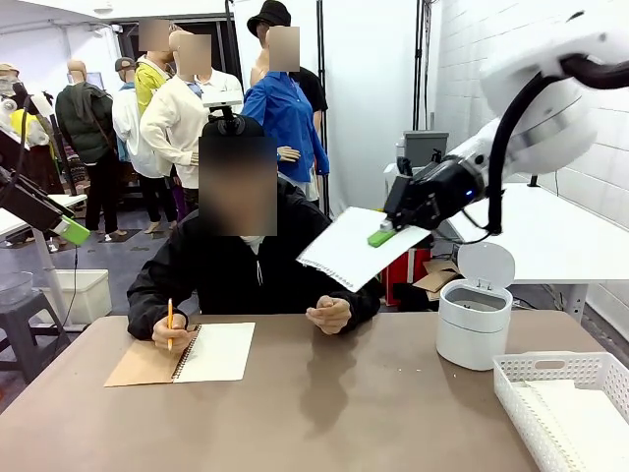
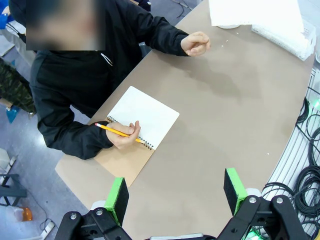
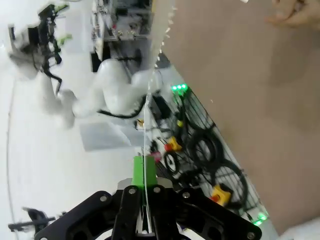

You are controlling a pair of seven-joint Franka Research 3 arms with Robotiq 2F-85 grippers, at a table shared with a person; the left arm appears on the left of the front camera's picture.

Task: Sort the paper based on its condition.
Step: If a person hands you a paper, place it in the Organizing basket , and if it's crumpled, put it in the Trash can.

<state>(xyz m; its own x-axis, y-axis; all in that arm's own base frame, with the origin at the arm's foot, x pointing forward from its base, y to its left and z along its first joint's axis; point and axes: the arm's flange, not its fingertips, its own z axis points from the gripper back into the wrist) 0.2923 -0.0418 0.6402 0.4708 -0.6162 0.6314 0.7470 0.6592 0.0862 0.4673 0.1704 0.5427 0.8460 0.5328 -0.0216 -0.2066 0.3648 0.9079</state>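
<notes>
Paper (image 1: pixel 346 248) hangs tilted above the surface (image 1: pixel 324 413), clamped at one edge by my right end effector (image 1: pixel 381 237); left end effector (image 2: pixel 175 192) apart; sheet looks light, floppy, tear-prone, so I'd keep edge grips.

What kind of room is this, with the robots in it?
Probably a robot lab or workshop. A white robot arm's right end effector holds a sheet of paper over a brown table where a person sits writing in a notebook. Bundles of cables lie on the floor beside the table.

white brick wall (image 1: pixel 472 59) behind brown table (image 1: pixel 324 403).
</notes>
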